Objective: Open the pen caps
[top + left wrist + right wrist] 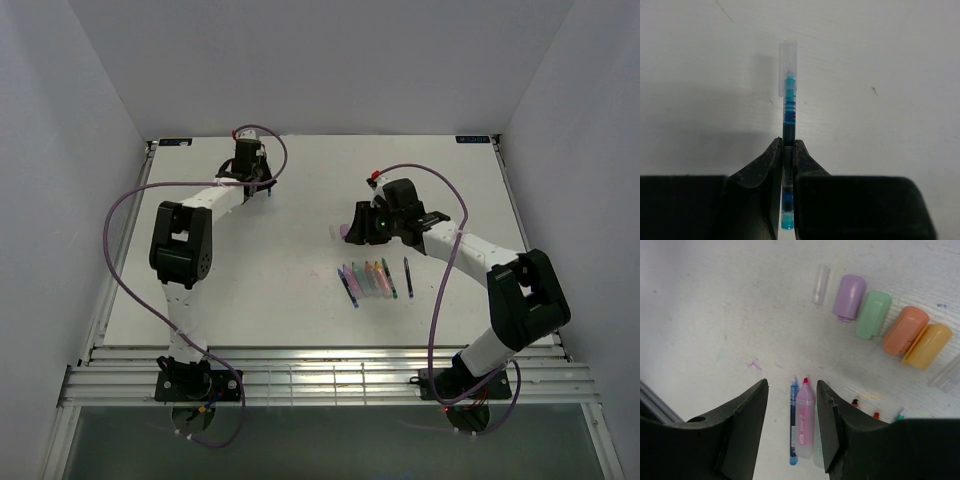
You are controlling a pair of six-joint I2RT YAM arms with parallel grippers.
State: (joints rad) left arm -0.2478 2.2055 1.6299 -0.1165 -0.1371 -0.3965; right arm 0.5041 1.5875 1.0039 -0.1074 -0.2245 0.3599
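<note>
Fingers (767, 162) of left gripper (788, 146) are pinching slim blue pen (789, 117), clear cap (788, 67) sitting on its 12 o'clock end | right gripper (791, 385) fingers (747, 415) are standing spread over pink marker (805, 422) | loose caps (873, 314) are lying in a row toward 1 o'clock

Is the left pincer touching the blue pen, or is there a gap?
Touching. The left wrist view shows the left pincer shut on the blue pen, pressing its barrel from both sides with no gap.
</note>
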